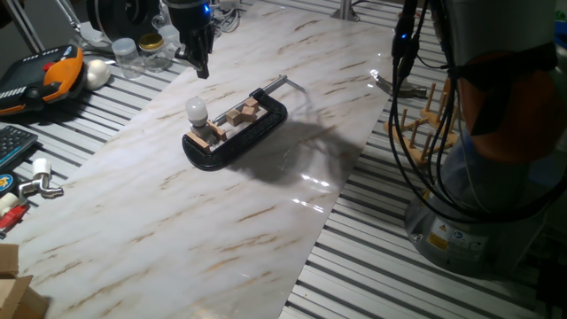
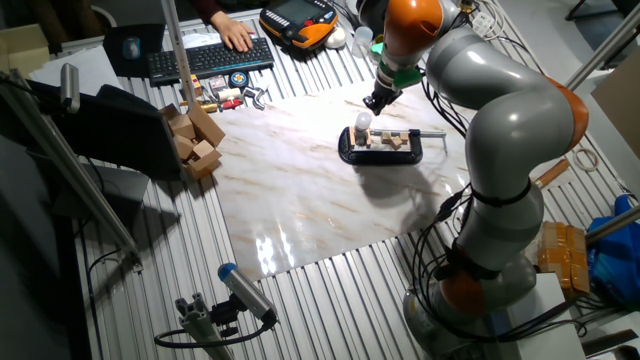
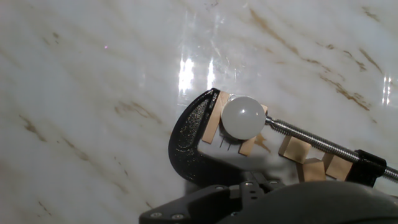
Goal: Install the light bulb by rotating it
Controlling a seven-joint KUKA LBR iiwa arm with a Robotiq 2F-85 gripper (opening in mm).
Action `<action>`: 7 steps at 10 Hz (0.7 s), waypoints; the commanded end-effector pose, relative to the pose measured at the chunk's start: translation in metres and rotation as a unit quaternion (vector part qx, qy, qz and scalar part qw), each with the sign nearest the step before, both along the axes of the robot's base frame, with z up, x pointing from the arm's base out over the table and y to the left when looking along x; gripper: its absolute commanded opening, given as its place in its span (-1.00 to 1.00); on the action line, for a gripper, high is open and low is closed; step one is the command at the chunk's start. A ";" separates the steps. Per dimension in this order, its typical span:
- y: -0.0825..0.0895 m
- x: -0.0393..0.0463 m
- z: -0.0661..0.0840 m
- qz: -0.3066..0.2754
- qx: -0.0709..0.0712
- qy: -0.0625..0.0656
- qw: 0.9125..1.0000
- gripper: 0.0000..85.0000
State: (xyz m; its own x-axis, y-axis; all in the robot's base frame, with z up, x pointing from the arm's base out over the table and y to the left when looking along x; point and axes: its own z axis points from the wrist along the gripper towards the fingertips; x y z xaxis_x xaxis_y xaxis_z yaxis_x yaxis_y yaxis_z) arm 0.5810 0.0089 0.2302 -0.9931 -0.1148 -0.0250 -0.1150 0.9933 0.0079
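on marble: one light bulb (image 1: pixel 196 111), one clamp (image 1: pixel 257 131).

frosted light bulb (image 3: pixel 243 117), glossy marble table (image 3: pixel 93 93), textured black clamp (image 3: pixel 189 140)

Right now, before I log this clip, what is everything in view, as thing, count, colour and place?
light bulb: one, frosted white, upright at one end of the clamp.
clamp: one, black, lying mid-slab, screw pointing away from the bulb.
wooden blocks: several, tan, inside the clamp.
marble slab: one, white with brown veins, on the slatted table.
jars: at least two, clear, at the far edge of the slab.
egg-shaped ball: one, white, beside the jars.
pendant: one, orange and black, near the keyboard.
keyboard: one, black, a person's hand on it.
cardboard box: one, tan, left of the slab.
gripper: one, black, above the slab beyond the bulb, touching nothing; fingers shut.
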 end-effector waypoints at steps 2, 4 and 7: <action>0.000 0.0004 0.000 -0.001 -0.002 -0.004 1.000 -1.00; 0.000 0.0005 -0.001 -0.002 -0.003 -0.003 1.000 -1.00; 0.000 0.0004 -0.001 -0.002 -0.004 -0.004 1.000 -1.00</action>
State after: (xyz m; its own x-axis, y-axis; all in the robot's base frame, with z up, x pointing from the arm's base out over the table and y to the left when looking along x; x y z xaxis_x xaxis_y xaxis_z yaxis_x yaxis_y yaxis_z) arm 0.5814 0.0091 0.2294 -0.9933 -0.1108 -0.0326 -0.1108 0.9938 -0.0005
